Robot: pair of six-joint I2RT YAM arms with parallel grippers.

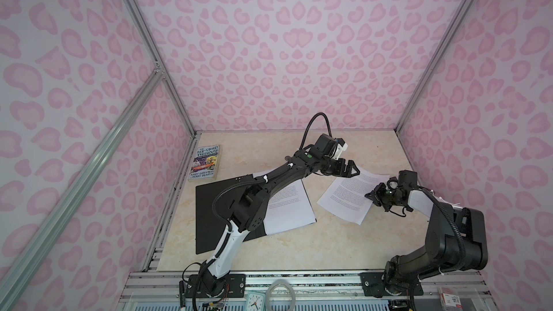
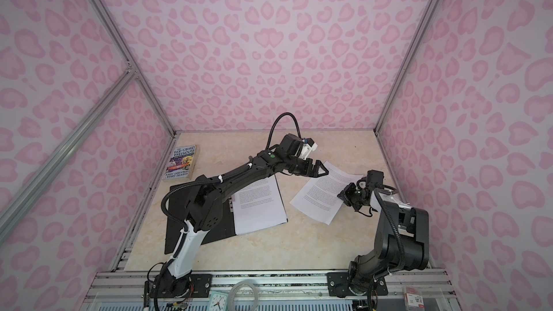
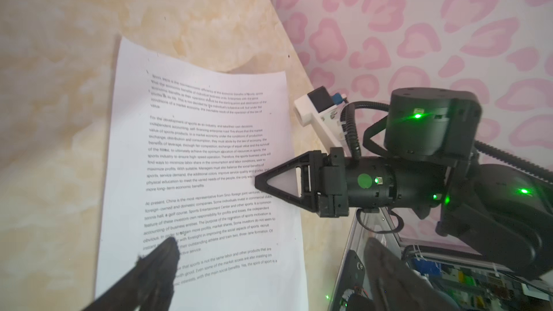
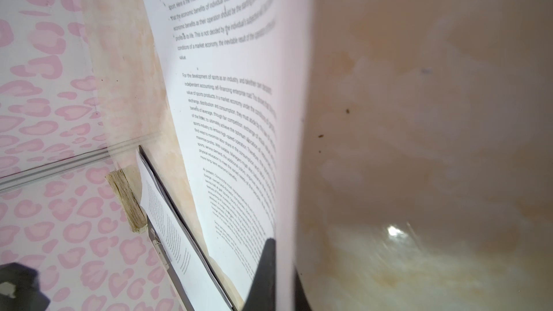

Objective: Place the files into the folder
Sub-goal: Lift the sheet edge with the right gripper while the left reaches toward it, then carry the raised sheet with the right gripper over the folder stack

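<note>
Nearest the front rail, the folder (image 1: 209,219) (image 2: 176,225) lies opened flat on the left of the marble-pattern table (image 1: 299,249), black inside facing up. On its right-hand leaf rest the stacked sheets (image 1: 287,207) (image 2: 257,204), printed side up and partly hidden under the left arm. To the right, apart from the folder and outside it, lies one loose sheet (image 1: 347,195) (image 2: 320,195) (image 3: 203,160) (image 4: 227,85), turned at an angle to the table edges. The right gripper (image 1: 372,195) (image 2: 342,197) (image 3: 259,182) is clamped on the long edge of this sheet that faces the right arm. In the right wrist view the paper passes between the two dark fingers (image 4: 266,264), with the gripped edge raised and curling off the table while the opposite side rests on the surface. The left wrist view agrees: the closed tip meets the sheet at the text margin. Further back, the left gripper (image 1: 353,170) (image 2: 322,172) is above the sheet's far corner, its fingers (image 3: 158,267) spread wide and holding nothing — it is not touching the paper. Farthest, by the left wall and just beyond the folder's far corner, a colourful paperback book (image 1: 205,163) (image 2: 181,163) lies flat, cover up.
</note>
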